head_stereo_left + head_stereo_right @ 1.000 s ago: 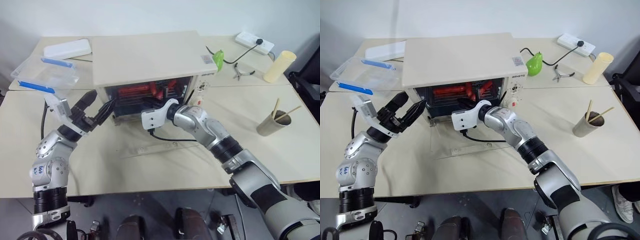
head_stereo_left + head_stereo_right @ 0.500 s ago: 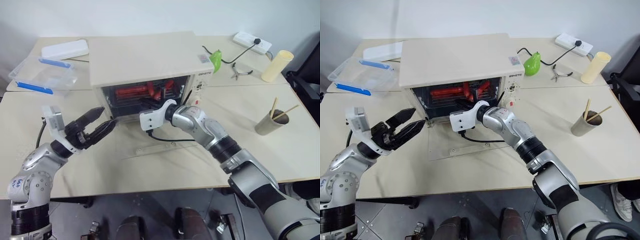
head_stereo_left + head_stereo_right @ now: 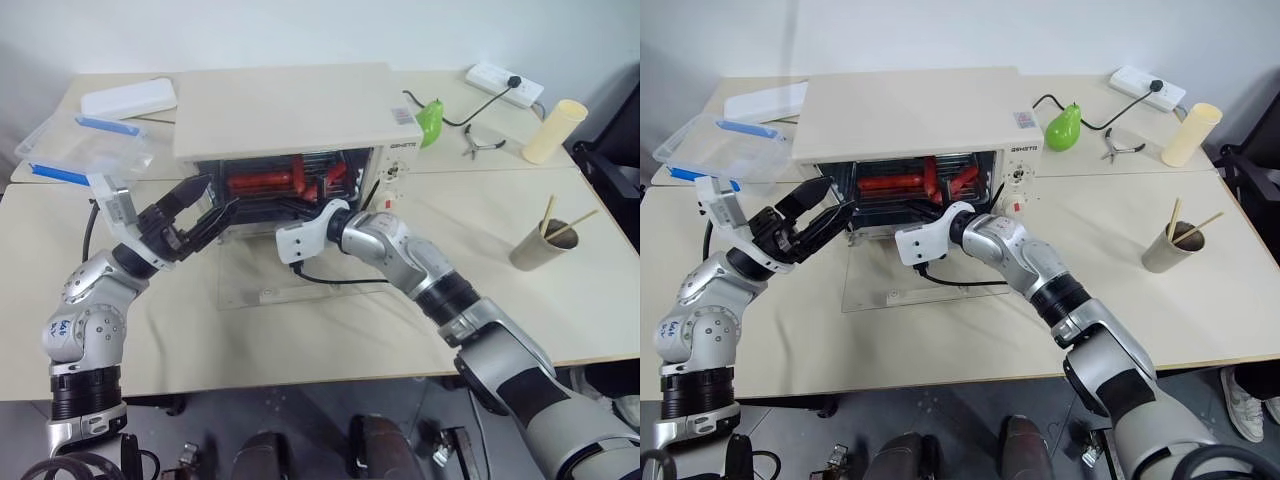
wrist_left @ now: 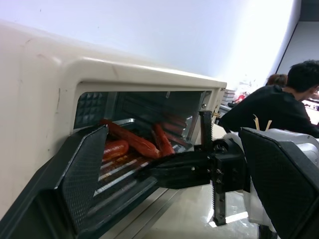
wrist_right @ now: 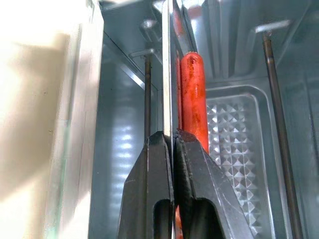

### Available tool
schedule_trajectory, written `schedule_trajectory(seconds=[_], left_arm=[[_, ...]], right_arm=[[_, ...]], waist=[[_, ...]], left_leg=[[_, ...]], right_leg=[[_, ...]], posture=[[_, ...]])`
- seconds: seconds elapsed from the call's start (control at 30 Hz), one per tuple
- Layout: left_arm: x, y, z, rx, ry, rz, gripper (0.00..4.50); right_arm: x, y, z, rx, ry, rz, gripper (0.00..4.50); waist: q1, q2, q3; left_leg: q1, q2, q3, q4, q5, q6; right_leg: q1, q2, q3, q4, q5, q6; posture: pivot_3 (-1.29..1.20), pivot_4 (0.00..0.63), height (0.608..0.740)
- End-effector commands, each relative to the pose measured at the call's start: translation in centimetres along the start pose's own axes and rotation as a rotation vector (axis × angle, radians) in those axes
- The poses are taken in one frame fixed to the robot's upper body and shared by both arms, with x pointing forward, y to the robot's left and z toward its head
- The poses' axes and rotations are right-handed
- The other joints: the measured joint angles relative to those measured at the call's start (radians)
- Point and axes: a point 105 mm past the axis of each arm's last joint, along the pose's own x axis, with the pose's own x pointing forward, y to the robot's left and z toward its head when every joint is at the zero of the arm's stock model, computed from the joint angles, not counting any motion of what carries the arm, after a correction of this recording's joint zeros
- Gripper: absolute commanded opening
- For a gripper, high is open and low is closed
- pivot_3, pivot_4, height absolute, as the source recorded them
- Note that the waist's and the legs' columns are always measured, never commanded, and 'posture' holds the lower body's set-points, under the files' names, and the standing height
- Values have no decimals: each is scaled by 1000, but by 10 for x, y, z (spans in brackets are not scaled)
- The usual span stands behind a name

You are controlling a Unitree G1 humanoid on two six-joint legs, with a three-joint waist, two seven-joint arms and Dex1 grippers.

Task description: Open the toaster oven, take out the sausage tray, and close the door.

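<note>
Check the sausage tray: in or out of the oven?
In. The sausage tray sits inside the toaster oven; the right gripper is shut on its front edge.

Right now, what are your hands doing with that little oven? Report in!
Right gripper pinching sausage tray rim inside toaster oven. Left gripper open beside the opening. Door down flat. Nothing blocking.

Head stereo pair: high, facing forward and down over the bench [image 3: 300,330]; both eyes share the toaster oven [image 3: 910,115] and both arms, slightly offset sideways. Left wrist camera: low, close beside the oven's open front, looking into its cavity past the left end effector [image 4: 164,169]. Right wrist camera: very close, inside the oven mouth, sighting along the right end effector [image 5: 173,144] at the sausage tray [image 5: 234,124].
</note>
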Motion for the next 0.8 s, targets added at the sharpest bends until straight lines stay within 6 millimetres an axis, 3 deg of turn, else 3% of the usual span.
schedule_trajectory(seconds=[0.03, 0.3, 0.8], left_arm=[[2, 0, 5, 17, -20, 1, 4500], [4, 0, 0, -9, -3, -8, 4500], [3, 7, -7, -34, 32, 0, 4500]], right_arm=[[-12, -35, 31, -24, -113, -130, 13], [-33, -27, 42, 39, -125, -130, 13], [-95, -13, 23, -12, -116, -93, 13]], waist=[[5, 0, 0], [14, 0, 0], [71, -1, 0]], left_leg=[[0, 0, 0, 0, 0, 0], [0, 0, 1, 2, 0, 0], [0, -1, -1, 6, 0, 0]], right_leg=[[0, 0, 0, 0, 0, 0], [0, 0, 0, 1, 0, 0], [4, 0, 0, 0, 0, 0]], posture=[[0, 150, 740], [0, 150, 740], [0, 150, 740]])
